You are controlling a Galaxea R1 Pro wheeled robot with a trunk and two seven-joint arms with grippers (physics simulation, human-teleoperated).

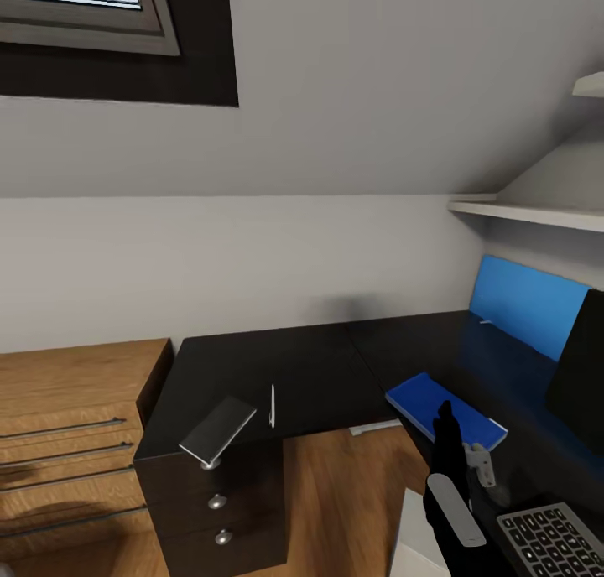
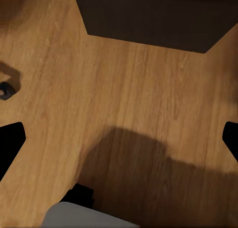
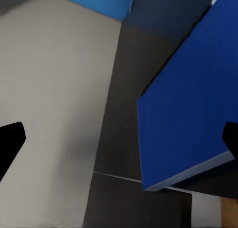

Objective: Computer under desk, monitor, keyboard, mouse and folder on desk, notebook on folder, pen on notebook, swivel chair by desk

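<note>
right gripper spread wide, empty, above folder | keyboard cut off | left gripper's fingertips wide apart, empty

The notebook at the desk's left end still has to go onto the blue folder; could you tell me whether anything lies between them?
Only the pen, lying just beside the notebook on the folder's side; beyond it the desk top looks bare.

Glossy black right arm with white oval panel, grey bracket
</note>
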